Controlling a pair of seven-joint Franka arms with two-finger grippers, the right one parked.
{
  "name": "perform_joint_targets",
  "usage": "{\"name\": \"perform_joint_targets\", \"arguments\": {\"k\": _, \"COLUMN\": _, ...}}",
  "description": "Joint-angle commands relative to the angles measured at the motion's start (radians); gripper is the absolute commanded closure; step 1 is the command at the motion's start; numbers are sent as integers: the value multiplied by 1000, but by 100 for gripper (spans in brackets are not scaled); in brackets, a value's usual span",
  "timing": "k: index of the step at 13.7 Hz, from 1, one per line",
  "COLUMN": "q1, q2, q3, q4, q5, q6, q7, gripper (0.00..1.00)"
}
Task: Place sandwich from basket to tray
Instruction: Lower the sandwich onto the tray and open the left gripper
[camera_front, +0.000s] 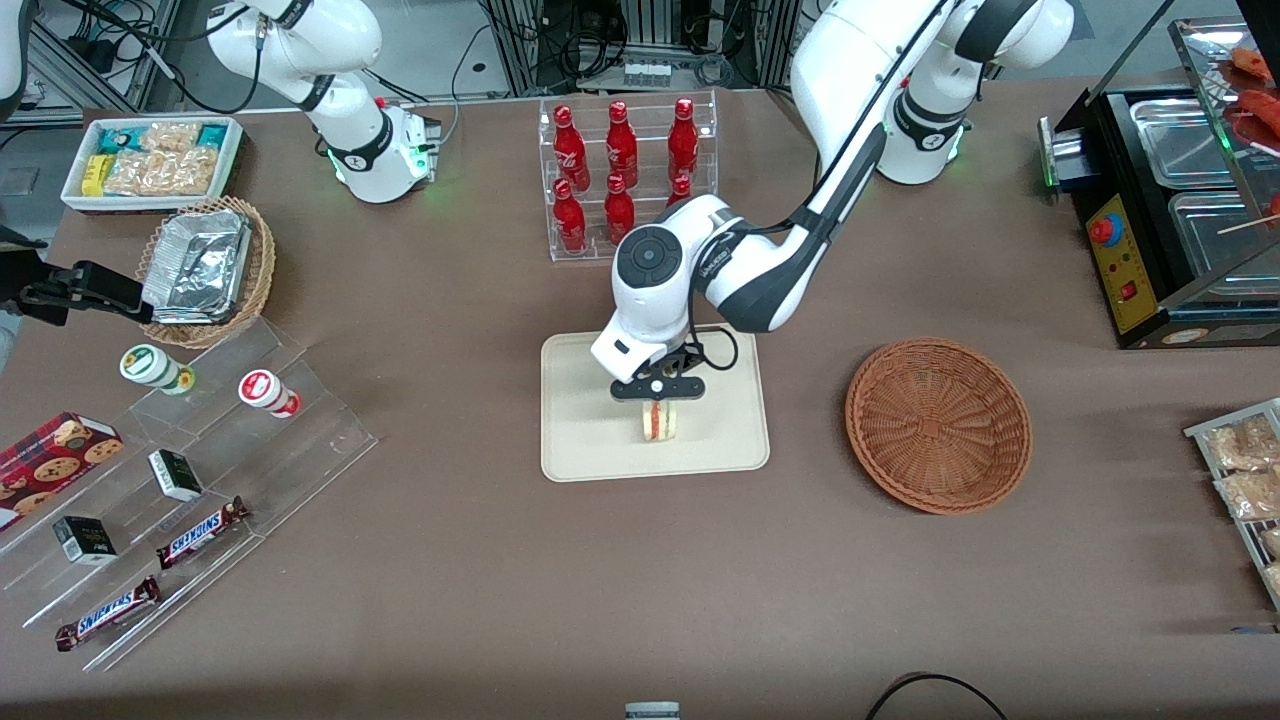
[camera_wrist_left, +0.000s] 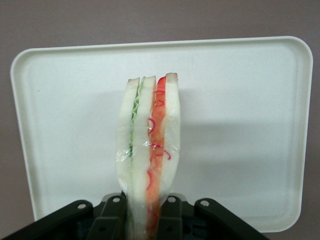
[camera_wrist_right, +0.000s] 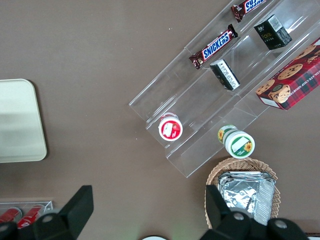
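Observation:
My left gripper (camera_front: 659, 400) hangs over the cream tray (camera_front: 580, 440), shut on the sandwich (camera_front: 658, 421). The sandwich (camera_wrist_left: 149, 150) is a wrapped wedge of white bread with green and red filling layers, held upright by its sides between the two black fingers (camera_wrist_left: 111, 220). Its lower end points down at the tray (camera_wrist_left: 240, 115); whether it touches the tray I cannot tell. The round reddish-brown wicker basket (camera_front: 938, 424) stands on the table beside the tray, toward the working arm's end, with nothing in it.
A clear rack of red bottles (camera_front: 625, 170) stands farther from the front camera than the tray. Toward the parked arm's end are an acrylic step shelf (camera_front: 190, 480) with snack bars and cups, a tan basket of foil containers (camera_front: 205, 270) and a white bin of snacks (camera_front: 150, 160). A black food warmer (camera_front: 1170, 210) stands at the working arm's end.

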Motion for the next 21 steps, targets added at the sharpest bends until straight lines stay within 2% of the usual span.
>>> {"name": "perform_joint_targets", "arguments": {"k": 1, "q1": -33, "q2": 36, "q3": 16, "q4": 12, "q5": 18, "q6": 31, "q7": -6, "gripper": 100}}
{"name": "perform_joint_targets", "arguments": {"k": 8, "q1": -56, "q2": 42, "q3": 20, "q4": -52, "q5": 18, "q6": 75, "q7": -136, "gripper": 100}}
{"name": "perform_joint_targets", "arguments": {"k": 12, "q1": -58, "q2": 62, "q3": 23, "q4": -52, "q5": 21, "q6": 79, "q7": -145, "gripper": 100}}
{"name": "perform_joint_targets", "arguments": {"k": 13, "q1": -58, "q2": 62, "q3": 23, "q4": -51, "q5": 21, "q6": 79, "q7": -145, "gripper": 64}}
{"name": "perform_joint_targets", "arguments": {"k": 14, "q1": -58, "q2": 60, "q3": 23, "q4": -49, "q5": 21, "q6": 77, "q7": -144, "gripper": 19}}
{"name": "perform_joint_targets", "arguments": {"k": 15, "q1": -58, "q2": 59, "q3": 23, "q4": -49, "q5": 19, "q6": 77, "q7": -144, "gripper": 1}}
{"name": "perform_joint_targets", "arguments": {"k": 21, "q1": -42, "q2": -91, "q3": 40, "q4": -46, "q5": -1, "q6": -29, "q7": -179, "gripper": 0}}
